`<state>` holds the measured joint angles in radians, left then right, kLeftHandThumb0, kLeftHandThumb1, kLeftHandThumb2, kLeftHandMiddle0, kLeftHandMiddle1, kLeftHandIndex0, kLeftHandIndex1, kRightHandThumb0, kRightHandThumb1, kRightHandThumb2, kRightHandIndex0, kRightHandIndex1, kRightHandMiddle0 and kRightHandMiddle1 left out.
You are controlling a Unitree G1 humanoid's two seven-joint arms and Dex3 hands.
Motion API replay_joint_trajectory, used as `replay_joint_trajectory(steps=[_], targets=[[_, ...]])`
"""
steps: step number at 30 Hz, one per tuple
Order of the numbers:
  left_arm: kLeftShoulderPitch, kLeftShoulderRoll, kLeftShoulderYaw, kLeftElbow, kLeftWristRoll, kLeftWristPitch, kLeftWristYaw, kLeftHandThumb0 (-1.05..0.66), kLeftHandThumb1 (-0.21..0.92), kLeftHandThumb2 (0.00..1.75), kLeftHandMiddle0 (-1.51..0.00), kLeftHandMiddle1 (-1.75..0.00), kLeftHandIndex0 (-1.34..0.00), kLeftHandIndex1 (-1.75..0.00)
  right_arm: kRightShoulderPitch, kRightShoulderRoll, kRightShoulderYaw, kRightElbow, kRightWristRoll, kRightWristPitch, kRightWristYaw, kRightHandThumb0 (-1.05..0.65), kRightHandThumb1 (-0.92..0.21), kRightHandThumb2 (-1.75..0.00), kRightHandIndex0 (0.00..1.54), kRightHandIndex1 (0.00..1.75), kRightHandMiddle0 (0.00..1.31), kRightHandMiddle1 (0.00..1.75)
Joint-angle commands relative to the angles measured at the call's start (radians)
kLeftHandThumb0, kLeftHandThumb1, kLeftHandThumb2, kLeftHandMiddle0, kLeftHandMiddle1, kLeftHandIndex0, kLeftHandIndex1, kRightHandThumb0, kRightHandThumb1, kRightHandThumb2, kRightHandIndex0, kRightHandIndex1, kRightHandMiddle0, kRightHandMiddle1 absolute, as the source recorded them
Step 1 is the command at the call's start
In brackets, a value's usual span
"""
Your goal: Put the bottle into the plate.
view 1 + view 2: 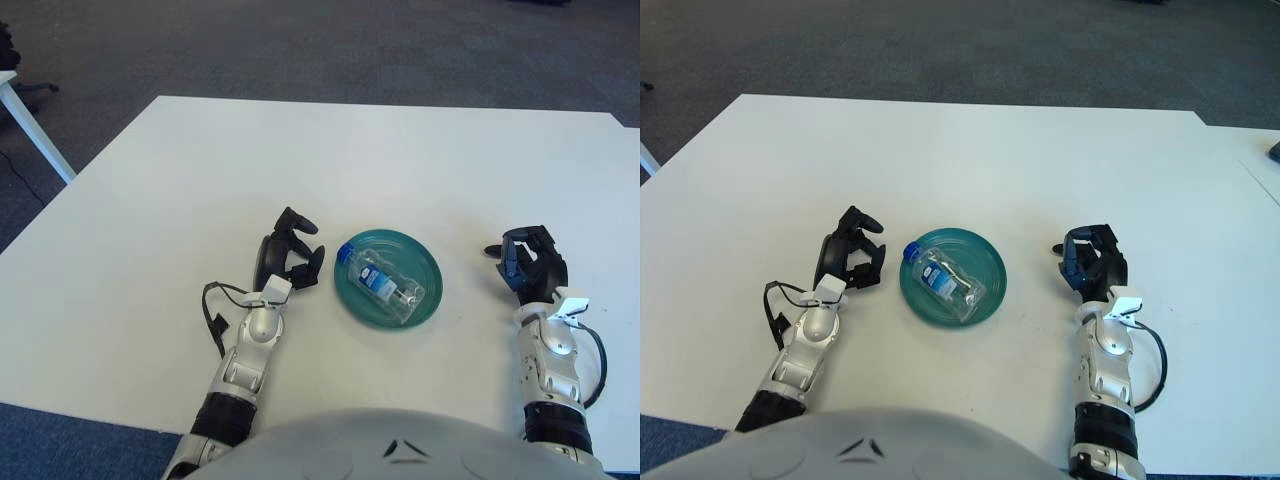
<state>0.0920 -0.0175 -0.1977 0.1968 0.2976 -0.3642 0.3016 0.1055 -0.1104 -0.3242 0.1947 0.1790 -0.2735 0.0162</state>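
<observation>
A clear plastic bottle lies on its side inside a round teal plate near the middle of the white desk. The bottle runs at a slant across the plate, its blue cap toward the plate's left rim and its base toward the lower right, and a blue and white label wraps its middle. The left robot hand shows just to the left of the plate, apart from it and from the bottle, with a strip of bare desk between its fingertips and the plate's rim. Its dark fingers are loosely curled and hold nothing. A black cable loops beside the left wrist. The right robot hand shows well to the right of the plate, near the desk's right side, with its fingers drawn in toward the palm and nothing between them. Whether either hand touches the desk cannot be told. Dark carpet lies beyond the far edge of the desk, and the leg of another white table stands at the far left.
</observation>
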Motion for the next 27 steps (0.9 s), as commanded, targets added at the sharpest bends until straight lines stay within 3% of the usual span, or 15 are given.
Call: replay_joint_trajectory(steps=[1,7,14,21,27], targets=[[-0.001,-0.031,0.018,0.071,-0.059,-0.040,-0.011,-0.43,0.49,1.10,-0.90,-1.42,-0.48,-1.75,0.027,0.010,0.009,-0.004,0.014,0.030,0.014,-0.01,-0.72,-0.67,0.35,1.44,0.44,1.61],[-0.017,-0.066,0.063,0.188,-0.181,-0.115,-0.064,-0.45,0.42,1.19,-0.92,-1.54,-0.53,-1.75,0.034,0.023,0.014,-0.033,0.046,0.053,0.039,-0.01,-0.76,-0.59,0.37,1.42,0.42,1.58],[-0.037,-0.091,0.091,0.280,-0.218,-0.184,-0.082,-0.45,0.43,1.18,-0.89,-1.52,-0.52,-1.75,0.041,0.027,0.015,-0.052,0.067,0.079,0.052,-0.01,-0.79,-0.54,0.41,1.40,0.39,1.58],[-0.021,-0.118,0.071,0.272,-0.219,-0.225,-0.096,-0.44,0.45,1.15,-0.89,-1.50,-0.51,-1.75,0.041,0.041,0.043,-0.031,0.064,0.105,0.075,0.00,-0.84,-0.47,0.47,1.41,0.28,1.57],[0.015,-0.143,0.067,0.227,-0.278,-0.185,-0.130,-0.45,0.41,1.20,-0.91,-1.50,-0.54,-1.75,0.061,0.031,0.059,-0.055,0.064,0.123,0.108,0.00,-0.91,-0.38,0.48,1.42,0.21,1.55]])
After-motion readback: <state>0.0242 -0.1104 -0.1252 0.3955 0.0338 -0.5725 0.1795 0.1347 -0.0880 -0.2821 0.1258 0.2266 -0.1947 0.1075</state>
